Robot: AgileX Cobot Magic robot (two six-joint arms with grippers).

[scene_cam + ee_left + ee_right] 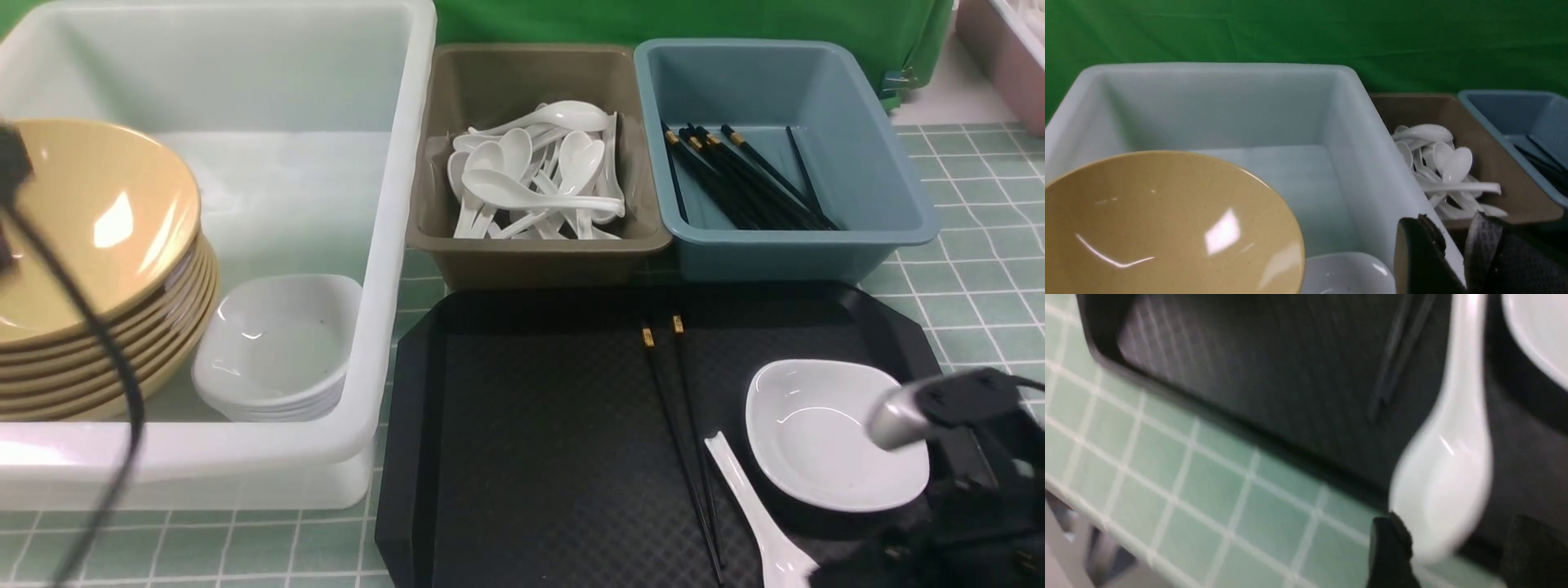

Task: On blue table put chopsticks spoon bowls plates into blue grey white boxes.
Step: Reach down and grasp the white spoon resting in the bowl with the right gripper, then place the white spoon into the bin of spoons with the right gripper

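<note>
On the black tray (531, 425) lie a pair of black chopsticks (682, 425), a white spoon (755, 514) and a white bowl (824, 433). My right gripper (1455, 520) is open, its fingers on either side of the spoon's scoop (1443, 486) at the tray's near edge; this view is blurred. My left gripper (1447, 222) is nearly closed over the white box's right wall (1372, 163). The white box (392, 245) holds stacked yellow plates (90, 245) and white bowls (277, 351). The grey box (539, 253) holds spoons. The blue box (808, 245) holds chopsticks.
My right arm (971, 408) reaches over the tray's near right corner, partly covering the white bowl. A cable (106, 351) from my left arm hangs in front of the yellow plates. Green checked cloth (963, 302) covers the table. A pink bin (1008, 49) stands at the far right.
</note>
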